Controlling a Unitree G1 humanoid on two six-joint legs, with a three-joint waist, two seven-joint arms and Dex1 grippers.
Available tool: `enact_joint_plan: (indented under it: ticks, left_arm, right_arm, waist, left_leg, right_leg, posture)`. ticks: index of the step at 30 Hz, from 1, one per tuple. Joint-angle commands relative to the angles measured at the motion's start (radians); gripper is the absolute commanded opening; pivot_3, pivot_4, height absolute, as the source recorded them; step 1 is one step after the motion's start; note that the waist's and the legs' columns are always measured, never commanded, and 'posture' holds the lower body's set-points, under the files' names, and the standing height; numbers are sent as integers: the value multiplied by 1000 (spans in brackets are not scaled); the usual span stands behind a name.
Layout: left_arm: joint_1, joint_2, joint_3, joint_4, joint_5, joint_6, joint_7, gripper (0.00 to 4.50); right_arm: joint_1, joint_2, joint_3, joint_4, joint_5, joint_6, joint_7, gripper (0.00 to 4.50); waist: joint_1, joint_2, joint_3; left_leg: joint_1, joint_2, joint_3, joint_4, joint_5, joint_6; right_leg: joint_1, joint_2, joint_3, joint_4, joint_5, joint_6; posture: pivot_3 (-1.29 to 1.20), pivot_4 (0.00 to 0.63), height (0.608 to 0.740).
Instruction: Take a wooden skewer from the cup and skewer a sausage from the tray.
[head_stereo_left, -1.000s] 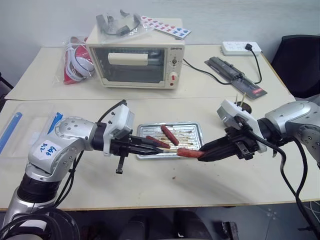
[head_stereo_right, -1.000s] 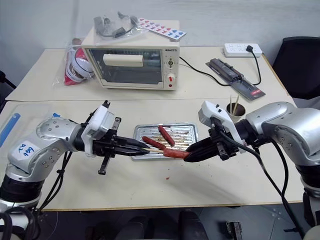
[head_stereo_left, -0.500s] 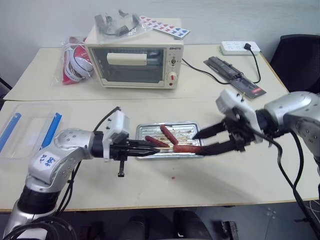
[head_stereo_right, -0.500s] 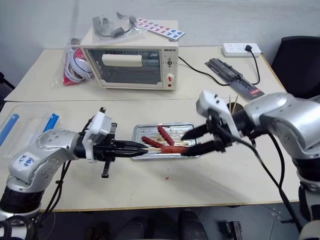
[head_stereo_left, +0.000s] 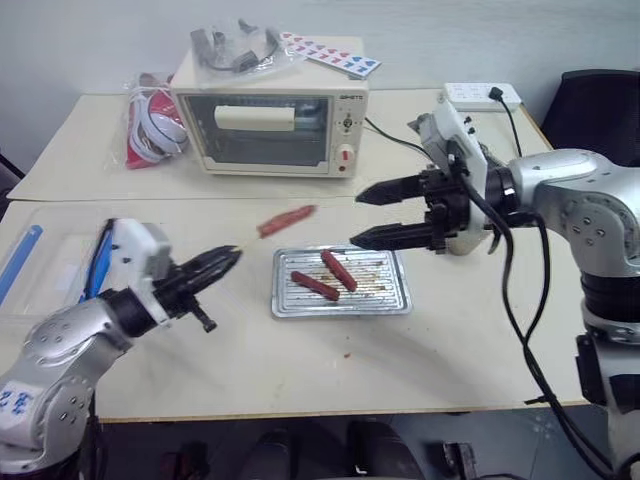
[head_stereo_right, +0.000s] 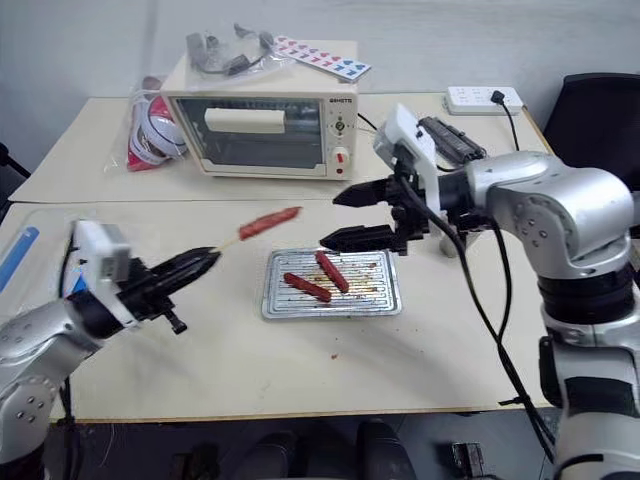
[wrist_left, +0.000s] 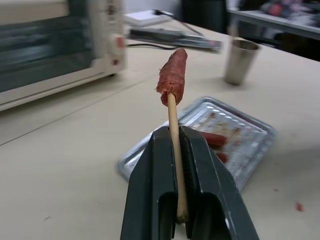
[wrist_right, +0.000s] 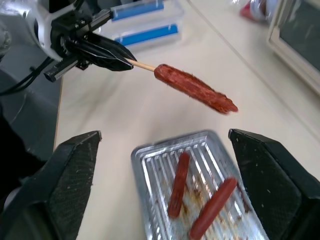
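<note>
1. Clear plastic container (head_stereo_left: 45, 262) with blue strips sits at your worktop's (head_stereo_left: 330, 360) left edge, behind the left arm.
2. Left gripper (head_stereo_left: 222, 263) is pressed together, pinching the wooden skewer (wrist_left: 174, 150) between its black fingers (wrist_left: 145, 195); it's off the surface, left of the tray.
3. Skewer runs up and to the right from those fingertips; the sausage (head_stereo_left: 287, 220) is stuck on its far end, in the air over the worktop just past the tray's back-left corner, touching nothing else.
4. Silver metal tray (head_stereo_left: 340, 300) lies flat mid-worktop, two more sausages (head_stereo_left: 328, 277) in its left half, side by side at an angle.
5. Toaster oven (head_stereo_left: 270, 118) is on the rear table behind the tray.
6. Right gripper (head_stereo_left: 355, 218) is spread wide and empty, above the tray's back-right corner, tips pointing left toward the skewered sausage, clearly apart from it.
7. Metal cup (wrist_left: 240, 61) stands right of the tray, upright; in the head views it's mostly hidden behind the right arm.
</note>
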Motion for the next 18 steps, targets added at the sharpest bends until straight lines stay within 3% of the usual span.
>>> enact_joint_plan:
  ticks: [1, 5, 8, 11, 14, 18]
  left_arm:
    - [150, -31, 254, -32, -3, -27, 60, 0]
    - [257, -30, 429, 59, 11, -70, 54, 0]
    - [278, 17, 488, 177, 38, -114, 21, 0]
    - [244, 95, 496, 344, 87, -168, -7, 0]
    - [197, 158, 478, 490, 119, -209, -26, 0]
    - [102, 220, 418, 711, 182, -282, -35, 0]
  right_arm:
    - [-24, 23, -48, -10, -8, -63, -18, 4136]
    - [-2, 30, -35, -36, -2, -76, -16, 4136]
    - [11, 37, -24, -46, -4, -86, -14, 4136]
    - [16, 50, -19, -44, -8, -89, -23, 4136]
    - [19, 60, -29, -40, 13, -57, -32, 4484]
    - [37, 53, -33, -74, 7, -59, -50, 4484]
  waist:
    - [-3, 0, 0]
    - [2, 0, 0]
    - [7, 0, 0]
    - [9, -1, 0]
    - [3, -1, 0]
    - [0, -1, 0]
  left_leg:
    - [0, 0, 0, 0, 0, 0]
    - [0, 0, 0, -1, 0, 0]
    - [0, 0, -1, 0, 0, 0]
    - [1, 0, -1, 0, 0, 0]
    - [2, 0, -1, -1, 0, 0]
    - [1, 0, 0, -3, -1, 1]
  right_leg:
    - [0, 0, 0, 0, 0, 0]
    - [0, 0, -1, -2, 0, 0]
    - [2, 0, -1, -2, 0, -1]
    - [2, -1, -1, -2, 0, -1]
    - [2, -1, -2, -2, 0, -2]
    - [2, -1, -1, -2, 0, -2]
  posture:
    - [0, 150, 740]
    - [0, 150, 740]
    - [0, 150, 740]
    - [0, 150, 740]
    - [0, 150, 740]
    - [0, 150, 740]
